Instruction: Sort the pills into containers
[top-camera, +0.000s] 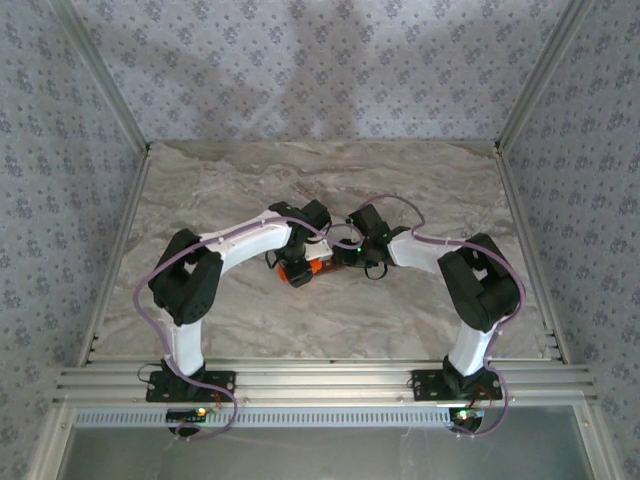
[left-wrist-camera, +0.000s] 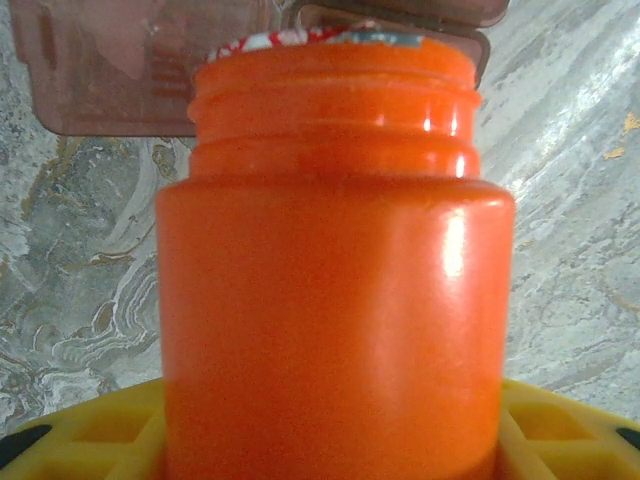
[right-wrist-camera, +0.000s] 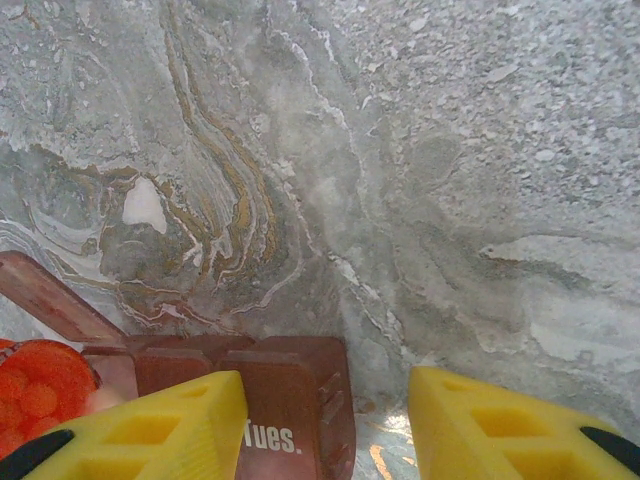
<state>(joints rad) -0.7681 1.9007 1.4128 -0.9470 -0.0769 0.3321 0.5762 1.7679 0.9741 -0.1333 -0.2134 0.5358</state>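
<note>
My left gripper (left-wrist-camera: 330, 445) is shut on a small orange bottle (left-wrist-camera: 330, 300), whose body sits between the yellow fingers (left-wrist-camera: 90, 435). The bottle has no cap, and a torn scrap of red and white seal shows at its mouth. Just beyond the mouth lie the containers (left-wrist-camera: 120, 70), a reddish-brown strip of cells with one lid raised. In the right wrist view the strip's end cell, marked "Tues." (right-wrist-camera: 290, 400), lies under my open right gripper (right-wrist-camera: 325, 430), partly covered by one finger (right-wrist-camera: 150, 430). The bottle's mouth with orange pills (right-wrist-camera: 35, 395) is at the lower left. From above, bottle (top-camera: 300, 271) and both grippers meet mid-table.
The marble table (top-camera: 300, 180) stretches behind and to both sides of the arms. Patterned walls and aluminium frame posts (top-camera: 110, 100) close it in on three sides. A metal rail (top-camera: 320, 380) carrying the arm bases runs along the near edge.
</note>
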